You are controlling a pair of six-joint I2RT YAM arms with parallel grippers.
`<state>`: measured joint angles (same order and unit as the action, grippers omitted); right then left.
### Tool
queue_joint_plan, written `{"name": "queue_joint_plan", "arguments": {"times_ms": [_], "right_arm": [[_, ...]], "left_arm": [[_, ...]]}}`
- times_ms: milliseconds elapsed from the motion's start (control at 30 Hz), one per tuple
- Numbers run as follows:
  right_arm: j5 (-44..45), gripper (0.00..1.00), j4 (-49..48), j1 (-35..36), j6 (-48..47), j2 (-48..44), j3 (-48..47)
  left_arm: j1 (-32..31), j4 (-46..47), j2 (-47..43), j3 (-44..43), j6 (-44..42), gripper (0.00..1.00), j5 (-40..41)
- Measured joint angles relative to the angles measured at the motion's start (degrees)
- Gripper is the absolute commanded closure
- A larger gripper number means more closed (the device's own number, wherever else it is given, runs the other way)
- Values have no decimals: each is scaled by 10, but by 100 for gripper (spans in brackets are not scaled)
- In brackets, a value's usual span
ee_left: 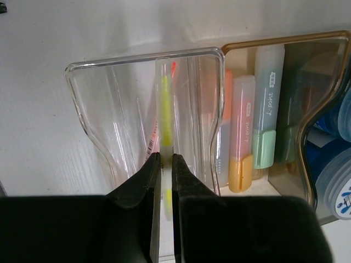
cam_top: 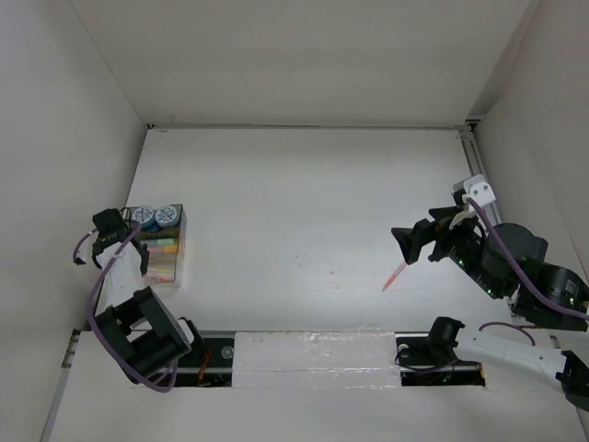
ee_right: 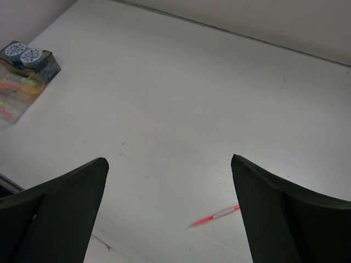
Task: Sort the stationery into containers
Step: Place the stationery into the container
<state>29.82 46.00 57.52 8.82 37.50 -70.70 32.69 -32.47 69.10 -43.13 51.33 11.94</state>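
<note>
Counter (cam_top: 294, 193): open across the middle and back. The one item on that stretch is a pink pen (cam_top: 394, 274), lying flat near the right fingers (ee_right: 285, 213). These stand wide apart above the counter, with free passage between them.

Bounds: left wall (cam_top: 55, 184), back wall (cam_top: 304, 55), right wall (cam_top: 543, 110).

Tray (cam_top: 181, 247): at the counter's left edge, near the left wall, so there is little room on that side. Its right side faces open counter.

Over the tray's clear compartment the left fingers (ee_left: 137, 192) take up the space, closed on a yellow pen (ee_left: 165, 109) that runs lengthwise along it. The next compartment is packed with highlighters (ee_left: 244, 137), and the end one with two cylinders (cam_top: 155, 216).
</note>
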Motion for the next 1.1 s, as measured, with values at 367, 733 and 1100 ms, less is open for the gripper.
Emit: {"name": "queue_joint_plan", "arguments": {"times_ms": [367, 733, 1100], "right_arm": [[0, 0, -2, 0, 0, 0, 0], [0, 0, -2, 0, 0, -11, 4], [0, 0, -2, 0, 0, -11, 4]], "left_arm": [[-5, 4, -47, 4, -2, 89, -31], [-5, 9, -51, 17, -3, 79, -42], [-6, 14, -53, 20, -5, 56, -49]]}}
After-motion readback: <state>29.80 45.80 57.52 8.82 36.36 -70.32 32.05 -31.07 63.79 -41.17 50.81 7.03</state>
